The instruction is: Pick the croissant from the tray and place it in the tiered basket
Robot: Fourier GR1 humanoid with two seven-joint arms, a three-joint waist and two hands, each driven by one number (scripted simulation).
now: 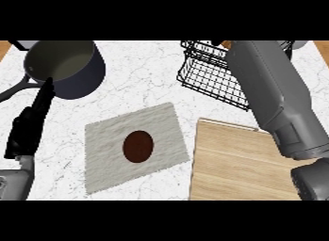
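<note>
At the left edge of the frame the left hand (29, 123) rests with straight black fingers pointing up, holding nothing. Above it, in the upper left, sits a dark grey pot (64, 68): round, smooth-walled, with a pale dull inside and a long handle running off to the left.

In the middle lies a pale cloth mat (118, 155), rough-textured and fuzzy at its edges, with a glossy dark brown oval (137, 146) on it. Neither a tray nor a croissant is plainly visible; the croissant may be in the right hand, but I cannot tell.

To the right, a light wooden board (236, 162) with a visible grain fills the lower right. The grey right forearm (275, 99) crosses it, reaching to the upper right over the black wire tiered basket (209, 77). The right hand is hidden beyond the forearm, so its fingers cannot be read.

The risk, as I judge it: the open wire mesh and tilted-looking tiers could snag fingers on the way in or out, and a curved pastry let go over a rim could roll off onto the marbled white counter (146, 89).
</note>
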